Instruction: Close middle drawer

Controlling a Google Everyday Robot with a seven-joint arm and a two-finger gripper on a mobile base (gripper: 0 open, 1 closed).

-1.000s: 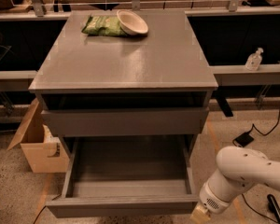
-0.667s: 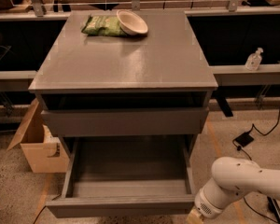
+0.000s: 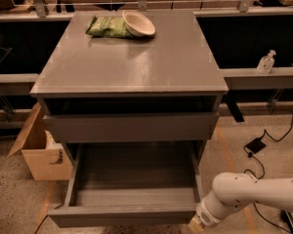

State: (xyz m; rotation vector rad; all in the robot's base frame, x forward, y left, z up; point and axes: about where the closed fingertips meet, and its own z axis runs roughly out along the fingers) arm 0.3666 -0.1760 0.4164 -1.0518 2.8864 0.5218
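Note:
A grey drawer cabinet (image 3: 132, 67) stands in the middle of the camera view. Under its upper drawer front (image 3: 129, 127), the middle drawer (image 3: 122, 213) is pulled far out toward me and has nothing in it. My white arm (image 3: 254, 191) comes in from the lower right. My gripper (image 3: 198, 222) is at the bottom edge of the view, just beside the open drawer's front right corner; most of it is in view.
A white bowl (image 3: 138, 23) and a green bag (image 3: 107, 27) lie on the cabinet top. A cardboard box (image 3: 36, 150) stands on the floor at the left. A black cable and plug (image 3: 256, 145) lie at the right. A clear bottle (image 3: 266, 62) stands on the right ledge.
My arm has moved down and a little left, bringing the gripper end closer to the open drawer's front right corner. The drawer has not moved.

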